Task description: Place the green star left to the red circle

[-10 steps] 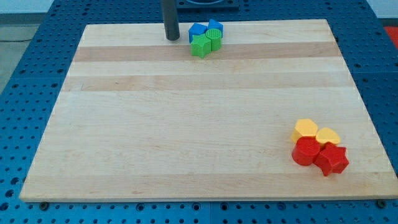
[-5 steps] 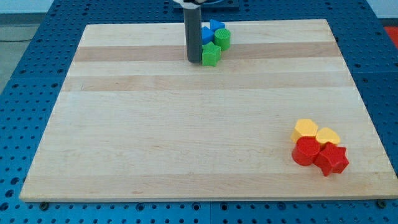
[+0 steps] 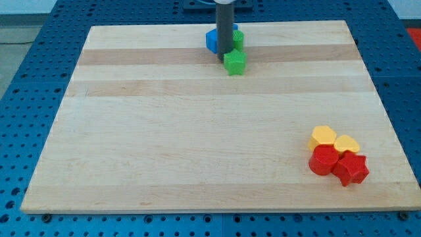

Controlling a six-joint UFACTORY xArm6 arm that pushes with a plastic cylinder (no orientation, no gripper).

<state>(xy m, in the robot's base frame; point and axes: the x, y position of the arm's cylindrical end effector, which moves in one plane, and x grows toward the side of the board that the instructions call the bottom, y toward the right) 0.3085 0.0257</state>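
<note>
My tip [image 3: 225, 59] down, rod upright

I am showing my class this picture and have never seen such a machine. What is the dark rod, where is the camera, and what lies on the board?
One camera looks down on a wooden board; its mounting is not on record. The dark rod is a robot arm's end. It holds nothing and only pushes. My tip sits just above-left of the green star, with a blue block and another green block behind. At the view's bottom right cluster the red circle, a red star and two yellow blocks.
</note>
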